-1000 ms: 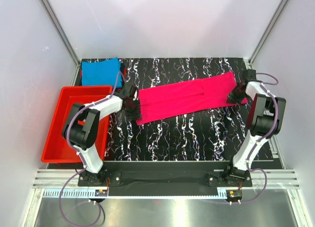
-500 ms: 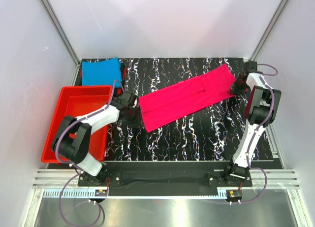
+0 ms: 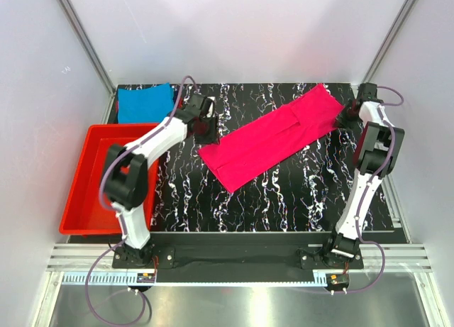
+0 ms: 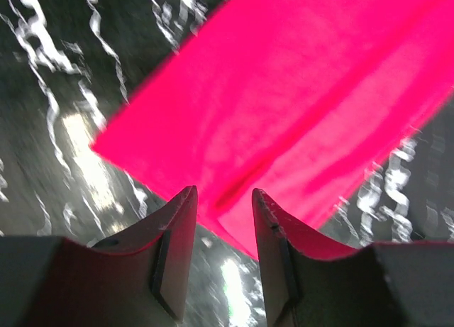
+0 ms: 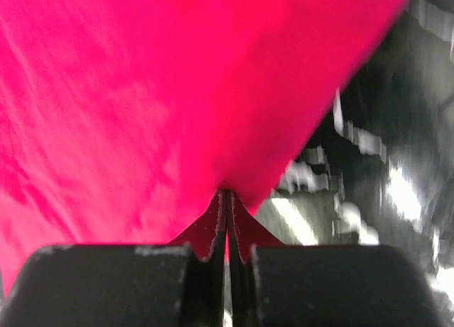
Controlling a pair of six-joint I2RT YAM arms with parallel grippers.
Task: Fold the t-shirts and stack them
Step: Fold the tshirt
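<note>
My left gripper has just let go of the long, folded magenta-pink cloth t-shirt. Its fingers now stand spread and empty over the shirt's 8 o'clock end. My right gripper stays pinched on the 2 o'clock end. The strip has swung from nearly crosswise to a slant, with its long axis running 8 to 2 o'clock across the middle of the black marbled table. I judge it still needs squaring before the next fold.

Both arms are the same build. Left arm and right arm: white link shells, chunky black joint housings. Thin purple cables loop out at the black base plates and run along the links. Left claw and right claw: two dark, flat, tapered fingers each.
</note>
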